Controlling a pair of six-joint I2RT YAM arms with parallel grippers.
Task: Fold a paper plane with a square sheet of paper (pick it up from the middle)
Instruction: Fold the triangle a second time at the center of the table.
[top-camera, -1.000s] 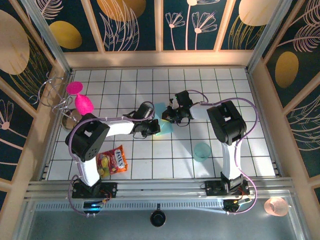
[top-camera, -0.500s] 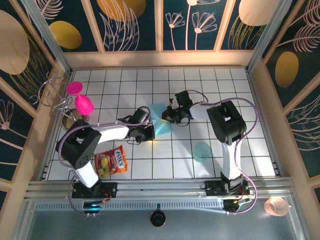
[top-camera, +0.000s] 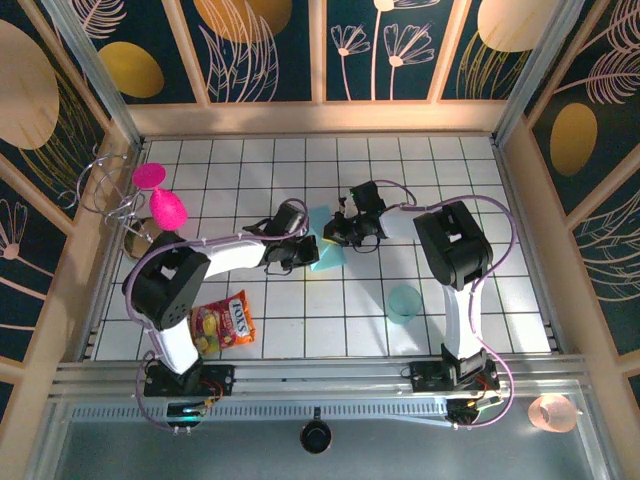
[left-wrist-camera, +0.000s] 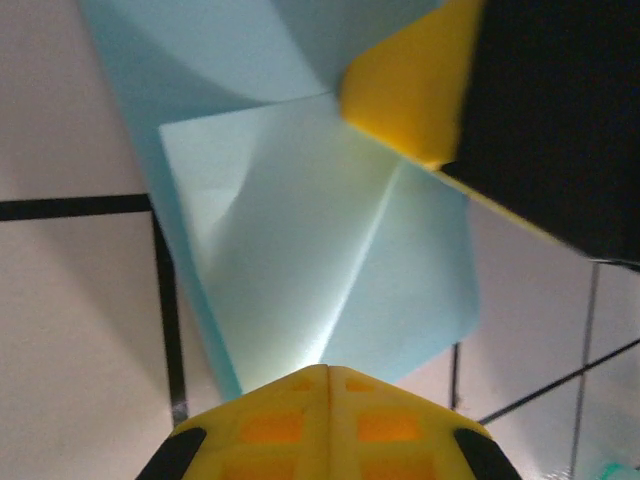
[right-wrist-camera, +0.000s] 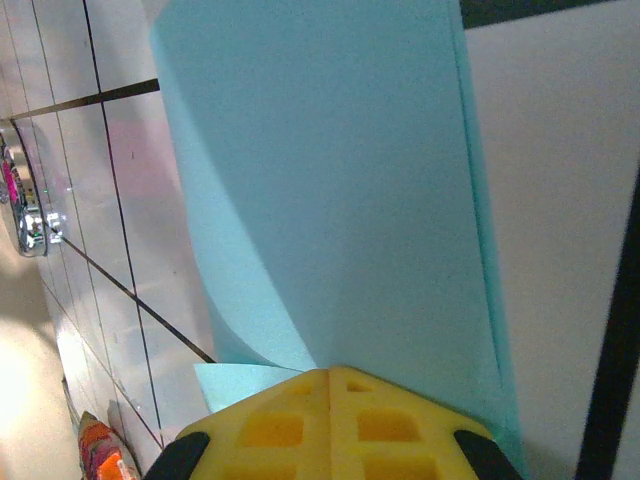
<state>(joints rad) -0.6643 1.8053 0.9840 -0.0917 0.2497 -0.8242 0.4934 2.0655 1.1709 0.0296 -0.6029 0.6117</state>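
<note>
The creased sheet of paper (top-camera: 330, 258) sits near the middle of the tabletop (top-camera: 300, 330), pinched from one side. The left gripper (top-camera: 305, 252) is closed, empty, just over its left part, and the right gripper (top-camera: 334, 236) is closed on it at about 2 o'clock. A teal cup (top-camera: 404, 303) stands well apart, at 4 o'clock from the sheet.

2 arms reach inward; the left claw (top-camera: 304, 252) and right claw (top-camera: 334, 236) face each other, only the right one clamped on the square sheet of paper (top-camera: 330, 259).
</note>
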